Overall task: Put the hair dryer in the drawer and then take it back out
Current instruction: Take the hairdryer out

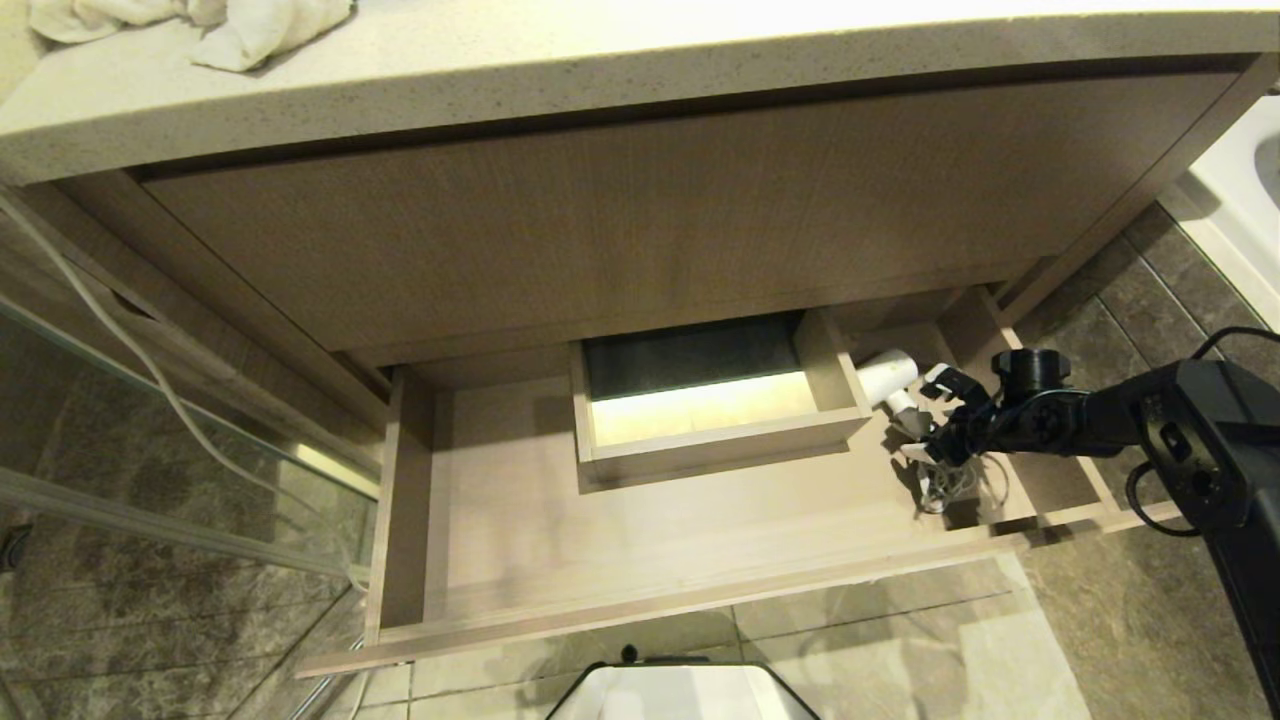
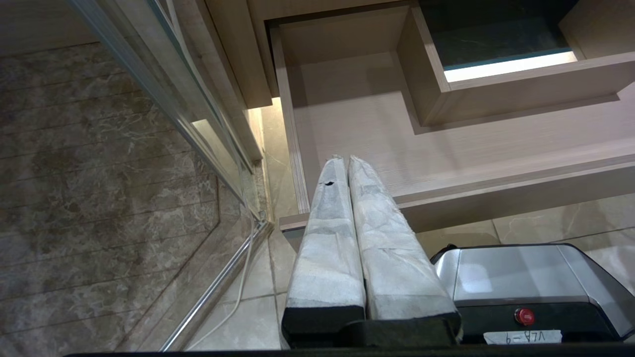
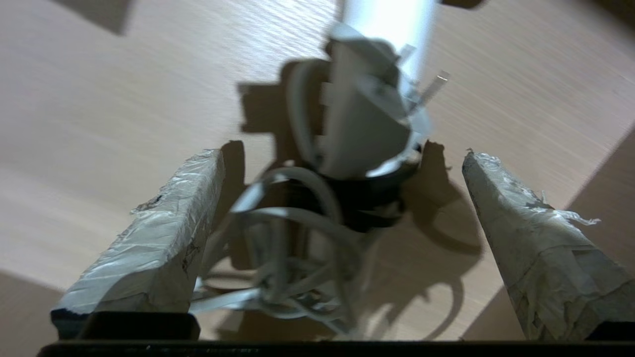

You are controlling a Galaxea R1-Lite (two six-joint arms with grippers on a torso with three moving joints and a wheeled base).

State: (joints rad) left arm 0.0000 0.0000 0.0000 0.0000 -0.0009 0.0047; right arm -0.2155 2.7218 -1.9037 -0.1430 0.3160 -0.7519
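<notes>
The drawer (image 1: 520, 530) stands pulled out below the taller panel. The white hair dryer (image 1: 888, 375) lies inside it at the right end, beside the boxed cut-out (image 1: 715, 405), and its coiled cord (image 1: 945, 482) is bunched in front of it. My right gripper (image 1: 930, 420) hovers just over the dryer and cord, open. In the right wrist view the dryer's handle (image 3: 364, 129) and cord (image 3: 283, 248) lie between the wide-apart taped fingers (image 3: 163, 233), which touch neither. My left gripper (image 2: 346, 159) is shut on nothing, parked in front of the drawer's left corner (image 2: 297, 218).
The tall wood-grain panel (image 1: 650, 230) and the stone counter (image 1: 600, 70) with towels (image 1: 240, 30) overhang the drawer. A glass screen (image 1: 150, 430) with a white cable stands at the left. A white fixture (image 1: 1240, 190) sits at the right. My base (image 1: 680, 695) is close to the drawer front.
</notes>
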